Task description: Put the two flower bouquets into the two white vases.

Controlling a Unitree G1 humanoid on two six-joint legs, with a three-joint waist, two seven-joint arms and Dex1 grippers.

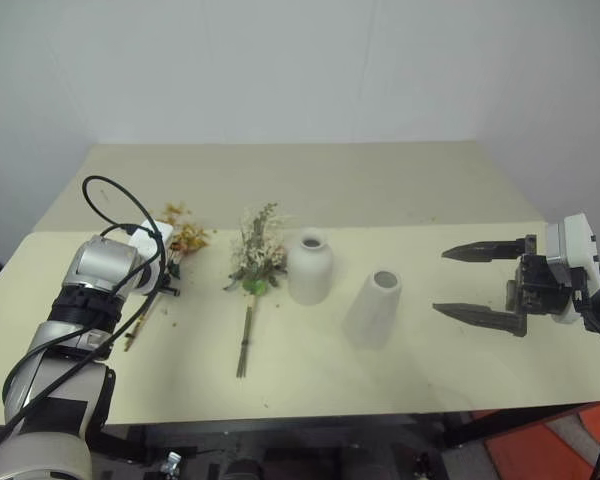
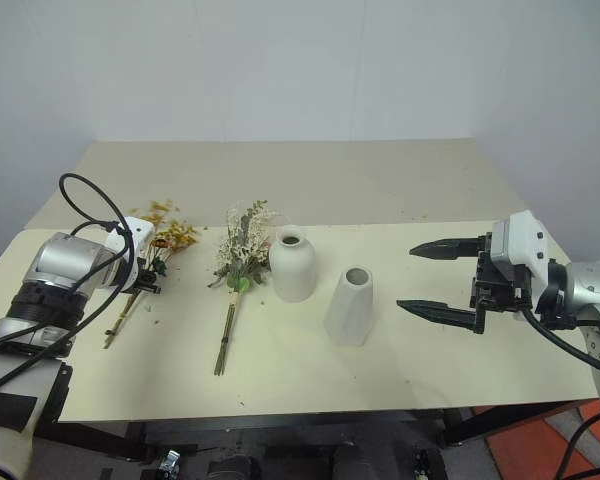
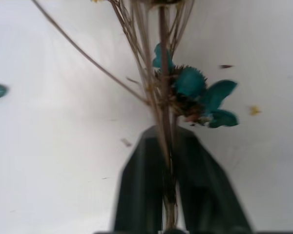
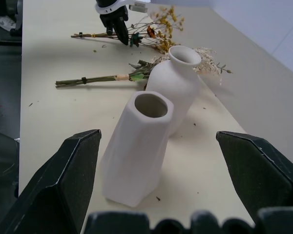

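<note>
Yellow bouquet (image 2: 165,240): lies on tabletop (image 2: 400,185), stems pinched between left gripper (image 3: 168,161) fingers | right gripper (image 2: 445,280): fingers wide apart, empty, beside tapered vase (image 2: 350,305) | risk: thin stems slip or snap on lifting; blossoms shed.

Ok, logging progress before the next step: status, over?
Left end effector shut on yellow bouquet stems. Right end effector open, facing tapered vase. Both vases empty; nothing blocking.
</note>
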